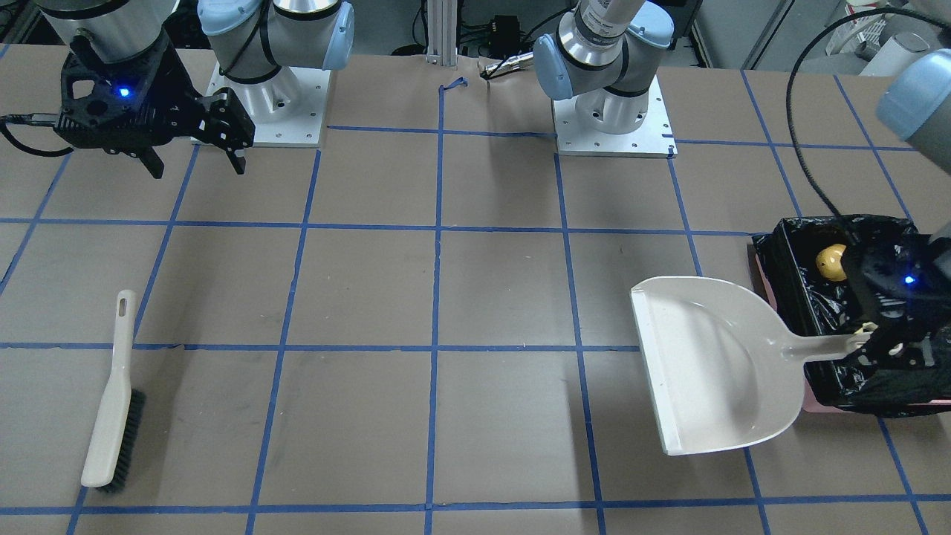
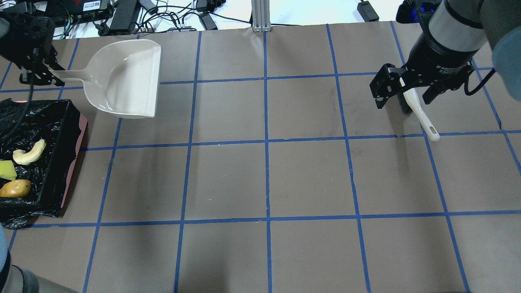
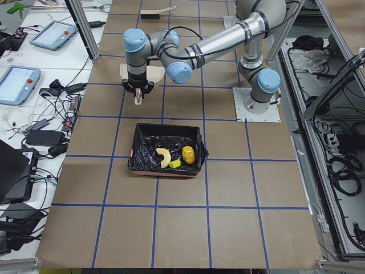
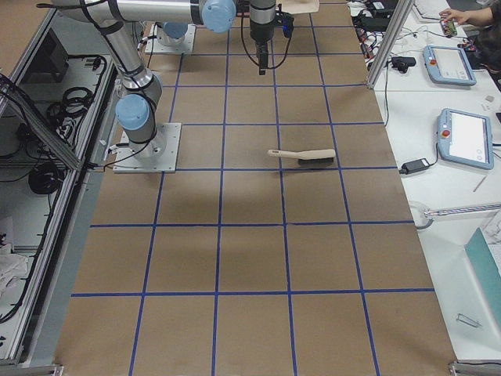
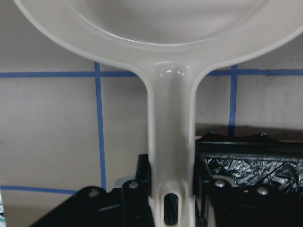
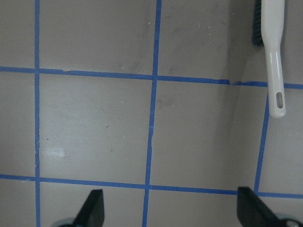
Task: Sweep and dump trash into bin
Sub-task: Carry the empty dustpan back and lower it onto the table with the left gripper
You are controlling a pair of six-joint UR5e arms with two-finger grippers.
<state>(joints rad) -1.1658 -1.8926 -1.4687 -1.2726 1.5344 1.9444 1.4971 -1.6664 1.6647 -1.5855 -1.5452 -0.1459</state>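
The trash lies inside the bin (image 2: 73,134), a pink-edged box lined with black plastic: a tan croissant (image 2: 28,152), a yellow-green wedge (image 2: 7,170) and a golden-brown potato (image 2: 15,188). The potato (image 1: 831,261) also shows from the front. My left gripper (image 1: 877,343) is shut on the handle of the beige dustpan (image 1: 713,364), which is empty and is held in the air beside the bin. In the left wrist view the handle (image 5: 171,156) runs between the fingers. My right gripper (image 2: 403,87) hangs open and empty, high above the brush (image 1: 111,401).
The brush (image 6: 275,56) lies flat on the brown paper with blue tape lines, its handle pointing toward the robot. Both arm bases (image 1: 267,111) stand at the table's robot side. Cables and tablets lie beyond the far edge.
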